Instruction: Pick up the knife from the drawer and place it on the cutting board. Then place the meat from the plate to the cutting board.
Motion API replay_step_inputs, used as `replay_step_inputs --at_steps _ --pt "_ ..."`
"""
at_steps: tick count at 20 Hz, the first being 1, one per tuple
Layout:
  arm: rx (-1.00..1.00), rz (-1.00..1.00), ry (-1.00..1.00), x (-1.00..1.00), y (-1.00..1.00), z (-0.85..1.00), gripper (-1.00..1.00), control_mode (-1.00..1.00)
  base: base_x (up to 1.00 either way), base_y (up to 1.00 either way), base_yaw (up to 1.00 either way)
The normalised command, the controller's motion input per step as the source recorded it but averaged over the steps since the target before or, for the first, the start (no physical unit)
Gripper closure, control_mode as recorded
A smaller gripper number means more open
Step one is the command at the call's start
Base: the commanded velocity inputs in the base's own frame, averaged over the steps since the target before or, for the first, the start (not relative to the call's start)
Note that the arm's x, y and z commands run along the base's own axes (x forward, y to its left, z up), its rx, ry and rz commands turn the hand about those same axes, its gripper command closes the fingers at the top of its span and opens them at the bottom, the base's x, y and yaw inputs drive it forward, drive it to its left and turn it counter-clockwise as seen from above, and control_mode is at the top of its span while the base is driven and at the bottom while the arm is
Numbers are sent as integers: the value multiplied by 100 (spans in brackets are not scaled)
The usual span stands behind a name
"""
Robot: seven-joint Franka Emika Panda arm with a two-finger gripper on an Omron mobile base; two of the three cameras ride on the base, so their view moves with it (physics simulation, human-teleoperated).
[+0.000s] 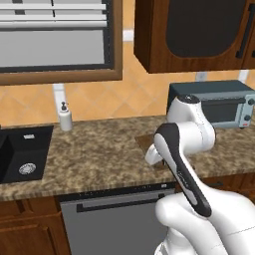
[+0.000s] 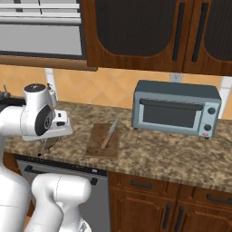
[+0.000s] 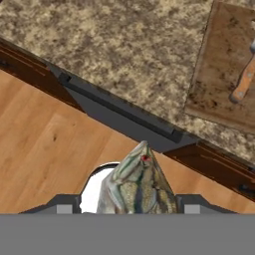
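**Meat in the gripper, knife on the board**

The counter (image 2: 149,156) carries the toaster oven (image 2: 176,108) and the board (image 2: 103,140), where the knife (image 2: 109,134) lies. The gripper (image 3: 133,204) grasps the meat (image 3: 137,184) by the counter's front edge, left of the board.

The bench (image 2: 154,154) looks like speckled brown-and-tan stone. The cutting board (image 2: 102,140) is mottled brown wood, matt. The knife (image 2: 109,133) has a grey metal blade and a pale wooden handle. The toaster oven (image 2: 174,108) is grey metal — glass door. The floor (image 3: 45,149) is smooth wood.
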Motion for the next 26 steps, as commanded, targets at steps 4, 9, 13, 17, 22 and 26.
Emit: replay_step_inputs --at_steps 4,9,13,17,22,26 --pt "3 -2 0 15 -30 -2 100 -100 3 -15 -1" --pt "8 -8 0 60 -76 -8 100 -100 0 0 0" --pt "7 -14 0 90 -52 -6 100 -100 0 0 0" --pt "9 -19 4 100 -26 -27 100 -100 0 0 0" --pt "0 -26 3 97 0 -36 100 -100 0 0 0" --pt "0 -19 11 89 0 -54 100 -100 0 0 0"
